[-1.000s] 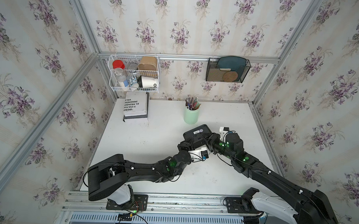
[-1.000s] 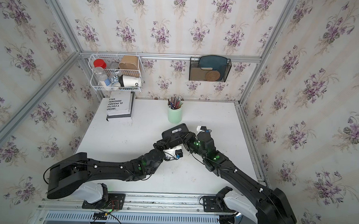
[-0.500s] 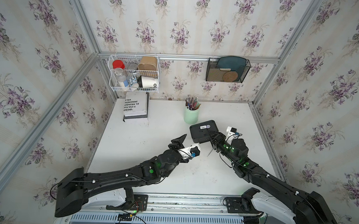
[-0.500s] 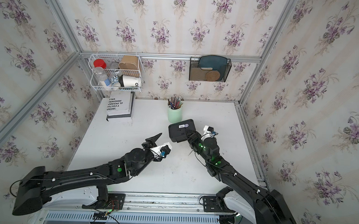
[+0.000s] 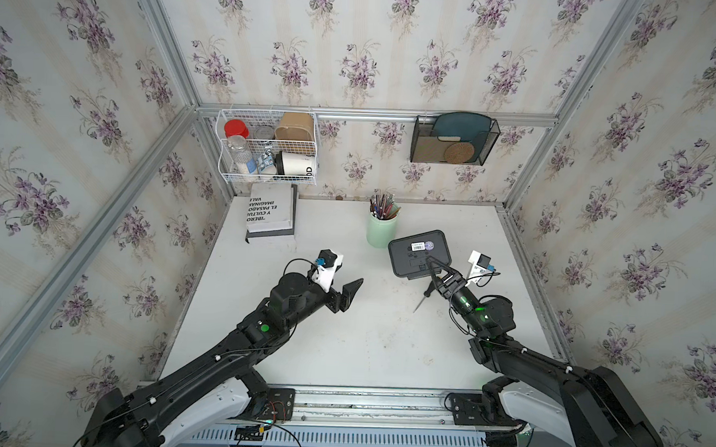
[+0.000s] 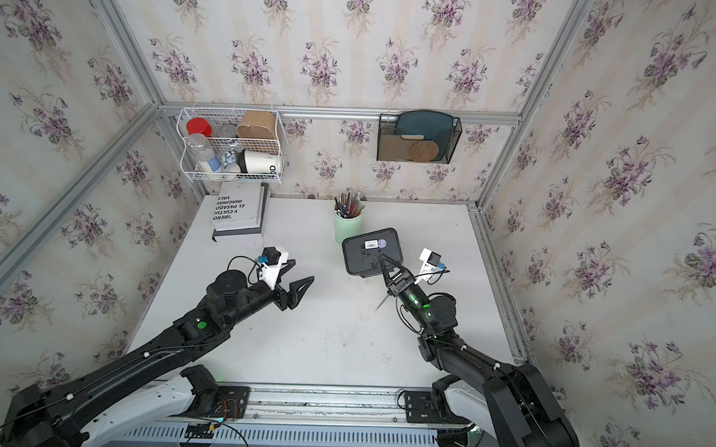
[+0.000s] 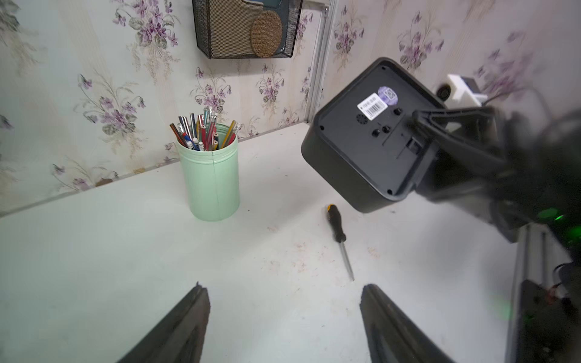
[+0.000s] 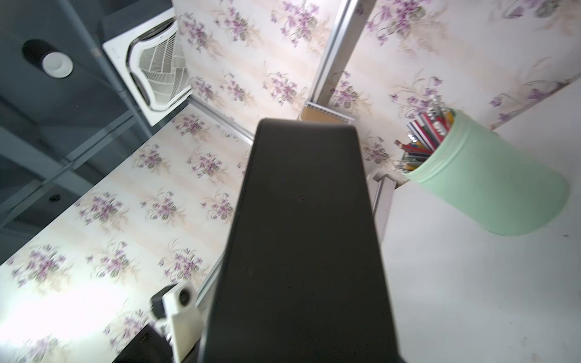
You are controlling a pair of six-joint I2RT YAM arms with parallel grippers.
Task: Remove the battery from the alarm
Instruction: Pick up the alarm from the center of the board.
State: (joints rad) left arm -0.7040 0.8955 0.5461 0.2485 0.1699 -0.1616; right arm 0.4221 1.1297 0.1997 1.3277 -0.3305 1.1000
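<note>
The alarm (image 5: 419,252) (image 6: 371,250) is a black rounded box held off the table with its plain back and white sticker turned up. My right gripper (image 5: 431,269) (image 6: 383,264) is shut on its near edge, one finger lying across the back (image 7: 440,125). In the right wrist view the alarm's black side (image 8: 301,235) fills the middle and hides the jaws. The battery is hidden; the back of the alarm (image 7: 371,141) shows only a closed panel. My left gripper (image 5: 350,272) (image 6: 301,271) (image 7: 283,287) stands open and empty, well left of the alarm above bare table.
A black-handled screwdriver (image 5: 426,296) (image 7: 338,229) lies on the table under the alarm. A green pencil cup (image 5: 381,232) (image 7: 210,179) stands just behind and left of it. A book (image 5: 270,214) lies at the back left. A wire basket (image 5: 268,146) and a mesh holder (image 5: 453,139) hang on the rear wall.
My left gripper has let go of the alarm, opened wide and drawn back to the left. The right arm has carried the alarm a little back and to the right.
</note>
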